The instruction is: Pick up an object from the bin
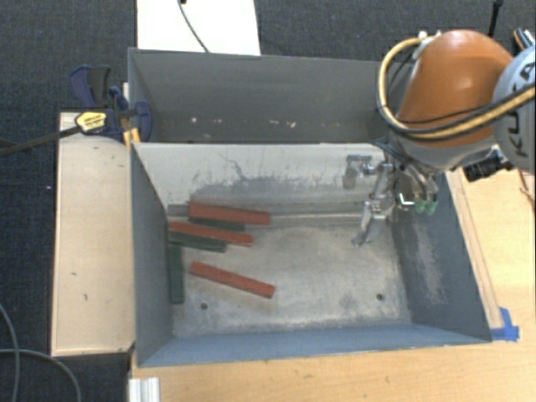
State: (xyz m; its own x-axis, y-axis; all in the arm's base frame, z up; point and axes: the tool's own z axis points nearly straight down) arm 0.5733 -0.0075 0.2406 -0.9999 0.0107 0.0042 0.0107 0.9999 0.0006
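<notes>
The gripper (pixel 366 227) hangs low at the right of the bin (pixel 435 266), toward the far wall. From this angle I cannot tell whether it stands wide or narrow. The things to pick lie well apart from it at the left. They are three red bars (pixel 229 215) and three green bars (pixel 175 275), one of which seems to touch the middle red one.
</notes>
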